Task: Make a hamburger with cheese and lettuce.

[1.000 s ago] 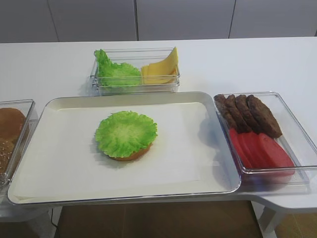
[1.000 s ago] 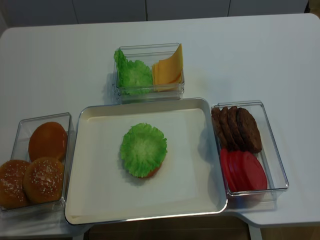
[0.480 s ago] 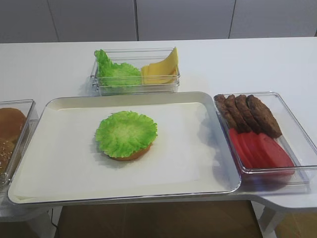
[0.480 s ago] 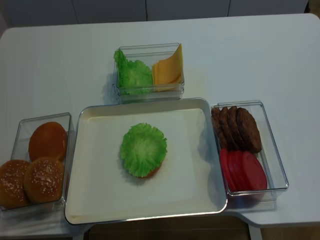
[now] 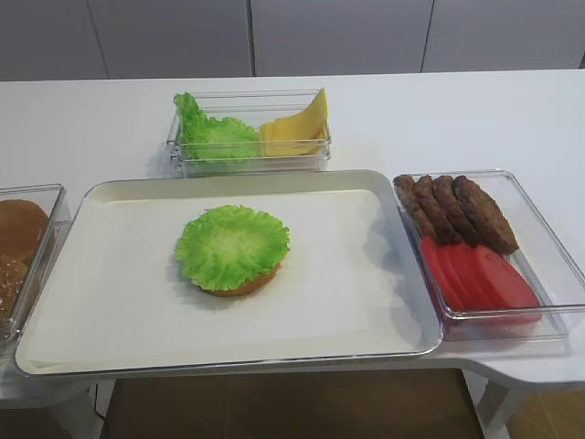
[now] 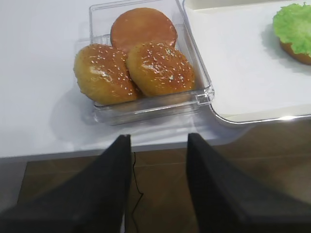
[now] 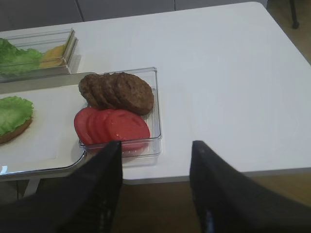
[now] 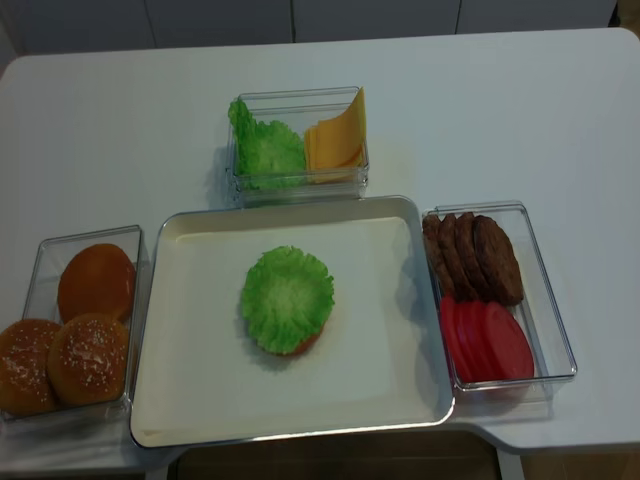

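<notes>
At the desk's left edge the left claw hangs open and empty, near a clear box holding 3 buns. On the tray sits the hamburger with one lettuce leaf covering it. Behind, a box holds more lettuce beside the cheese. Right, patties and tomato slices; the right claw hovers open, empty.

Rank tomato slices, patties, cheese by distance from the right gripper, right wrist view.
From the right gripper, open at bottom centre:
1. Tomato slices, front of the clear box just ahead.
2. Patties, behind them in the same box.
3. Cheese, far upper left, in the back container.
</notes>
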Robot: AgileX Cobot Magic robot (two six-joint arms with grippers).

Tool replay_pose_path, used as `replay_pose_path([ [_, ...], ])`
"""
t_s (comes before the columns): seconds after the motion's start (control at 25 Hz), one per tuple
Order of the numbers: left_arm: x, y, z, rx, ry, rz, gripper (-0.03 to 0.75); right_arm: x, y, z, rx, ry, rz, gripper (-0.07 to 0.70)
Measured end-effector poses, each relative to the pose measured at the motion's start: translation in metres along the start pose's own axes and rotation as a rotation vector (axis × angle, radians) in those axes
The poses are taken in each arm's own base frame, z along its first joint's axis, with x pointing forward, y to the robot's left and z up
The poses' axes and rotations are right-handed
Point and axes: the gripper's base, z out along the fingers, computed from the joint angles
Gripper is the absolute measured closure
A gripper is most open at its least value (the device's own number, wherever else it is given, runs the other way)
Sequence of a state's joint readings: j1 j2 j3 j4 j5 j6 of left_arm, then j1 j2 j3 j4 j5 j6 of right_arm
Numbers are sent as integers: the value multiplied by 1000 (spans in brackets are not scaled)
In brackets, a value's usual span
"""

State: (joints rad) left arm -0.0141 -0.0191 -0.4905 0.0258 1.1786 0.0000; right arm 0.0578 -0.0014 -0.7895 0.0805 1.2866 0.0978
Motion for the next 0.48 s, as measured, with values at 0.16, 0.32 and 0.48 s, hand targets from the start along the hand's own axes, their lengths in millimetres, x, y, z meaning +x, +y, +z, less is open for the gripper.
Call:
replay_pose_path([
  [0.16, 0, 0, 0, 0, 0, 0, 427, 9, -2, 8, 3, 26, 4, 286],
  [0.32, 0, 0, 0, 0, 0, 0, 427, 16, -5, 18, 24, 69, 2, 286],
  [0.48, 0, 0, 0, 0, 0, 0, 427, 25, -8, 34, 44, 113, 2, 286],
])
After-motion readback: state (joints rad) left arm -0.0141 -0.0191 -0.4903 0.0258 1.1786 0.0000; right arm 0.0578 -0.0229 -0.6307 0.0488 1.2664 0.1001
